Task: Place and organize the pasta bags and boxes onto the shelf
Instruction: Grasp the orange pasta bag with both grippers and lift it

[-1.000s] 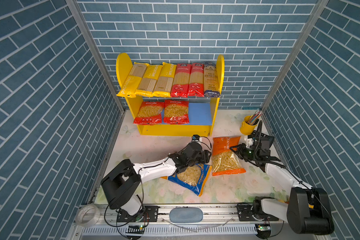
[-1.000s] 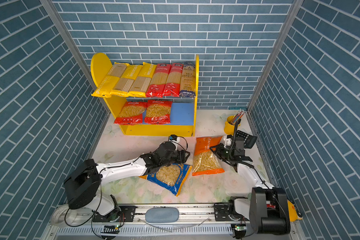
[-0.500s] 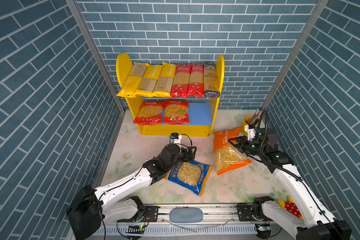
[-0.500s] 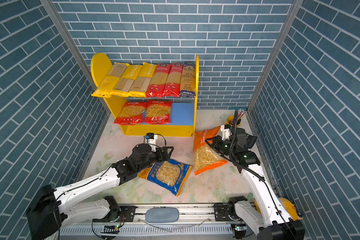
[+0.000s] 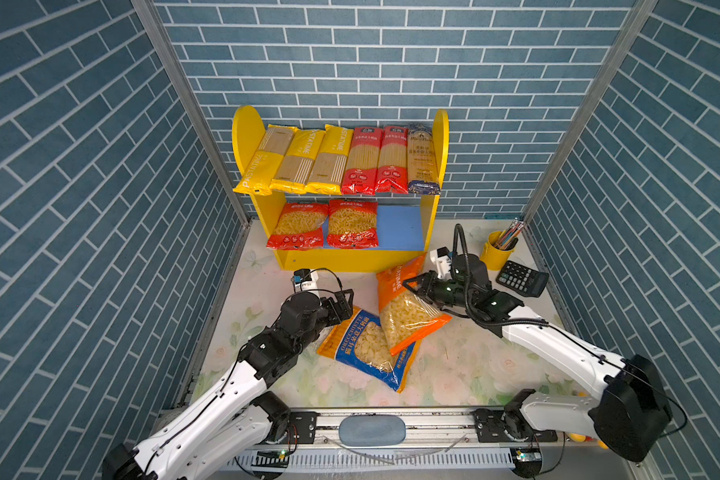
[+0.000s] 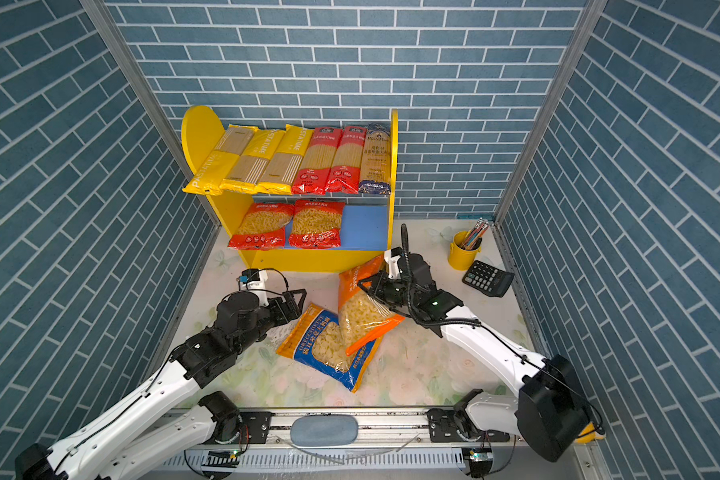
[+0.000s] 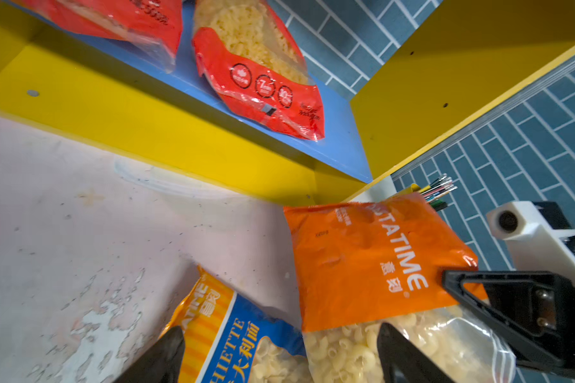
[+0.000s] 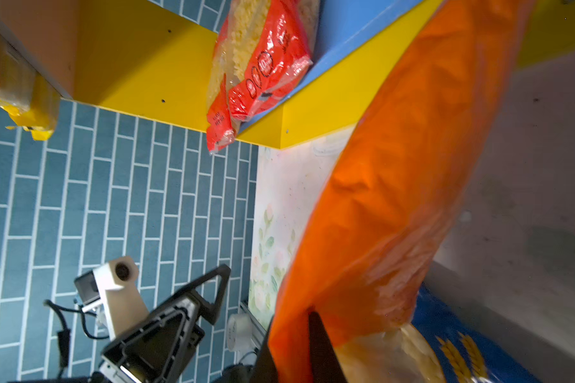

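Orange bag [image 5: 404, 309] is up off the table [image 5: 474, 361] now. A sec ago it lay flat beside the blue bag [image 5: 366, 345]; now it hangs tilted, top end near the front right corner of the shelf [image 5: 352, 262], bottom corner over the blue bag. In a top view I can't tell if that corner touches or just hangs above. R gripper [image 5: 410, 286] is clamped on the bag's right edge, and the wrist view shows a finger [image 8: 319, 348] pressed against the orange film.

Blue bag lies flat on the table, mid-front. L gripper [image 5: 344, 301] has backed off from it and spread its jaws since a sec ago: wide apart, nothing held, tips just beside the bag's top-left corner.

Shelf: top tier full w/ six long packs. Lower board [image 5: 400, 226] has two red bags at left and bare blue at right, which I judge is the slot for the orange one. So 8 shelved, 1 in transit, 1 waiting. Risk: the dragging corner could shift the blue bag.

Pencil cup [image 5: 495, 253] and calculator [image 5: 520, 282] sit right of the R arm, clear of the path.
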Motion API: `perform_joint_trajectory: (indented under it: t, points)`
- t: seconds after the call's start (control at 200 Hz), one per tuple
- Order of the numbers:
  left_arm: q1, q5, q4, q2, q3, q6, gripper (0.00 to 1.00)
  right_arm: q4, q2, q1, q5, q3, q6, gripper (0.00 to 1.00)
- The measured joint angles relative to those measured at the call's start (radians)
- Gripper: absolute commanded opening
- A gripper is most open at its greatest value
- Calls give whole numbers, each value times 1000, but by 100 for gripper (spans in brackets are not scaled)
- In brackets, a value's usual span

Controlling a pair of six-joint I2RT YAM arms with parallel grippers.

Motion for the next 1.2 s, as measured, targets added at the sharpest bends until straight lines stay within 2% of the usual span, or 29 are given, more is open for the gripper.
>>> perform_joint_trajectory:
  t: [0.1,0.215,0.29,0.395,0.565,0.625,0.86,0.995,1.2]
  points:
    - [21,1,-37,-14,-1,-8,94,169,43,26,55,-53,100,0]
    - [37,22,-29,-2,-28,-23,94,238,89,21,84,-142,171,0]
    - [40,55,-15,42,-47,-31,94,230,119,2,90,-202,198,11]
    - [42,116,20,136,-56,-45,88,167,140,-42,81,-262,199,30]
    - [38,208,39,236,-51,-42,86,-17,119,-64,81,-258,73,52]
    - [34,239,22,251,-42,-39,86,-76,97,-80,72,-257,23,56]
    - [-7,358,-32,264,-27,-41,86,-211,68,-246,-26,-227,-127,59]
    - [-65,387,-48,262,-27,-47,84,-238,95,-270,-56,-169,-175,60]
    - [-152,344,-81,288,-30,-65,80,-196,240,-278,-101,-100,-195,59]
